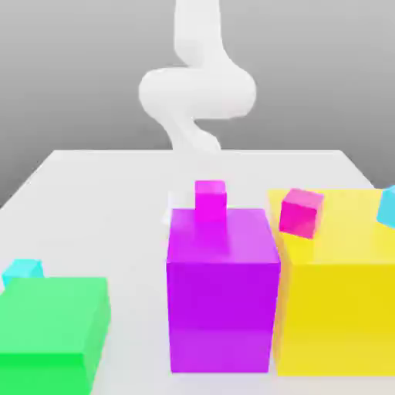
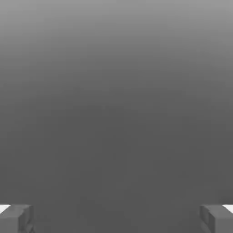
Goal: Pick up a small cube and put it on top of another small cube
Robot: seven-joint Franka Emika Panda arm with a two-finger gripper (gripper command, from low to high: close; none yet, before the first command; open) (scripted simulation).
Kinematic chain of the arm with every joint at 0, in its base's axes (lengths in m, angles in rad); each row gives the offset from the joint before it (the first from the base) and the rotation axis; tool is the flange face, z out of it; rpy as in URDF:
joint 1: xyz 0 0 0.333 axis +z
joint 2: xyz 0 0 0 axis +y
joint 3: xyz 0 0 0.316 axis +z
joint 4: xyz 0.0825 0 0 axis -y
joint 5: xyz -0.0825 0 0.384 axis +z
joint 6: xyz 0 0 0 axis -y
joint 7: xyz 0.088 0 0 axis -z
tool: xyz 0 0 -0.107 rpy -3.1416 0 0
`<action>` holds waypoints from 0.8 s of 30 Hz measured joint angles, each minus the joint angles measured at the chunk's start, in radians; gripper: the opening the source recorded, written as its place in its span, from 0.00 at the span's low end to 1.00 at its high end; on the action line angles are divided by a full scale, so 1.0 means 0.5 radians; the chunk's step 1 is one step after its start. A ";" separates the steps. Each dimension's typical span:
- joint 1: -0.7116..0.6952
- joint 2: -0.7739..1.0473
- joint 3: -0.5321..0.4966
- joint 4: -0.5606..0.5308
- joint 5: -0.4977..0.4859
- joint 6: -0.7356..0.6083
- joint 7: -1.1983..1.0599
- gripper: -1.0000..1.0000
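In the exterior view, 1 cyan cube (image 1: 21, 270) sits just behind the green block (image 1: 52, 316). To that block's right, 1 magenta cube (image 1: 211, 200) tops the purple block (image 1: 222, 308); farther right stands the yellow block (image 1: 335, 316). The gripper (image 2: 116, 219) is wide open, empty.

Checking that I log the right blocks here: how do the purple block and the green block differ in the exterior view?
The purple block is violet, while the green block is bright green. The purple block shows whole but for a little of its top; the green block is cut off by the picture's edge. The purple block has a magenta cube showing at its top's far edge; the green block's top is bare. Both are plain and box-shaped.
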 joint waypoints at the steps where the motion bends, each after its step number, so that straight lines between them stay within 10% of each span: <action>1: -0.018 0.077 -0.053 -0.027 -0.019 0.039 -0.057 0.50; 14: -0.250 0.997 -0.781 -0.358 -0.008 0.510 -0.916 0.50; 24: -0.704 1.797 -0.905 -0.562 0.587 0.866 -1.935 0.50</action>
